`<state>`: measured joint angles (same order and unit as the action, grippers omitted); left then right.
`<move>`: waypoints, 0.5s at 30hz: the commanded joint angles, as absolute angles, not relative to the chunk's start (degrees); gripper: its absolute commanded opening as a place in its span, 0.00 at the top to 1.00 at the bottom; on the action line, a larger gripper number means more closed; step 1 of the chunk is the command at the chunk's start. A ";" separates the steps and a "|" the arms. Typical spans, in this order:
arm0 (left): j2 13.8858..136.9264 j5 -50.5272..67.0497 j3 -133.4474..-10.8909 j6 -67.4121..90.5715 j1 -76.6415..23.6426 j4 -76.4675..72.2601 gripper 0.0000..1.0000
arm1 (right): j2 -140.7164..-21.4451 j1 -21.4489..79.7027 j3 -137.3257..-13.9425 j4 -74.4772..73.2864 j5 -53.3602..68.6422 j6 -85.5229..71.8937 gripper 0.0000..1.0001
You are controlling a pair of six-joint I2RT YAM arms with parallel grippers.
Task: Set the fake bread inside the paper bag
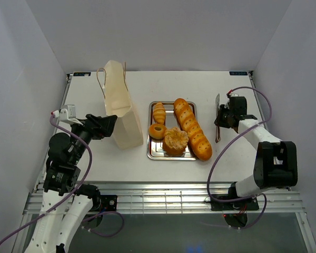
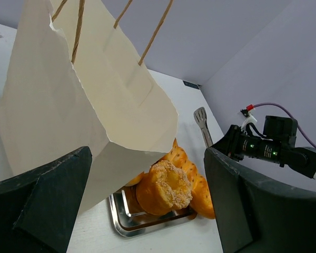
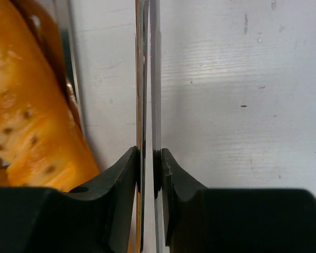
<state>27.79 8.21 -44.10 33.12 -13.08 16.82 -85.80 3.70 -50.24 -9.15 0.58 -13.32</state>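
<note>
The fake bread lies on a silver tray (image 1: 171,157): a long baguette (image 1: 191,128), a round bun (image 1: 175,141), a ring doughnut (image 1: 157,130) and a small ridged roll (image 1: 159,113). The cream paper bag (image 1: 120,108) stands left of the tray, its string handles up. My left gripper (image 1: 109,125) is open beside the bag's lower left side; in its wrist view the bag (image 2: 95,105) fills the space ahead, with the bun (image 2: 163,187) behind it. My right gripper (image 3: 147,163) is shut on the metal tongs (image 3: 147,79), right of the baguette (image 3: 26,121).
The tongs (image 1: 217,113) are held lengthwise over the table right of the tray, near the right wall. White walls close in the table on three sides. The tray's rim (image 2: 131,224) sits just right of the bag's foot.
</note>
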 commanded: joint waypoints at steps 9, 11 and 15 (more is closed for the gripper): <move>29.71 9.05 -54.66 33.22 -13.36 21.36 0.02 | -76.56 2.02 -52.21 -14.41 18.10 -13.10 0.56; 29.79 9.14 -55.63 33.22 -13.27 21.88 0.02 | -75.16 1.76 -51.42 -14.59 19.77 -13.27 0.51; 29.71 9.05 -56.34 33.22 -13.27 22.41 0.02 | -73.92 1.50 -50.98 -15.12 21.53 -13.10 0.49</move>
